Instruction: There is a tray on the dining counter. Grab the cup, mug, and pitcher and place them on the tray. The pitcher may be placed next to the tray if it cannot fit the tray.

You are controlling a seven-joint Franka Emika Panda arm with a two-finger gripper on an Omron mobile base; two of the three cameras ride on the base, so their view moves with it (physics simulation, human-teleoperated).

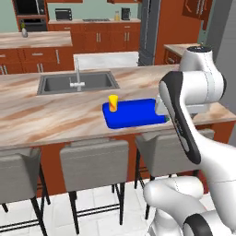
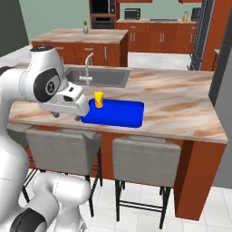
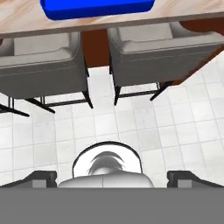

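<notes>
In the left base view, the sink (image 1: 76, 83) with its faucet (image 1: 77, 76) sits in the upper left of the frame, sunk into the long marbled surface (image 1: 46, 115). Right of it, in the middle of the frame, the blue tray (image 1: 136, 115) lies near the front edge of the surface. The yellow cup (image 1: 113, 103) stands upright on the tray's left end. The right end of the tray is covered by the white arm, so that part is hidden from me. Three grey stools (image 1: 94, 161) stand under the surface along the lower frame; the left one is cut off by the edge.

In the right base view, the cup (image 2: 98, 99) again stands at the left end of the tray (image 2: 115, 113), and the arm's hand hides the near left corner of the tray.

In the hand view, the tool (image 3: 112, 177) has its two dark tips far apart at the bottom of the frame, open and holding nothing. It looks at the tiled floor (image 3: 175, 122) and two stools (image 3: 39, 61). The tray (image 3: 96, 8) is at the top of the frame, cut off by the upper edge, well apart from the tool.

The mark on the cup is too small to read, and I see no writing anywhere.
</notes>
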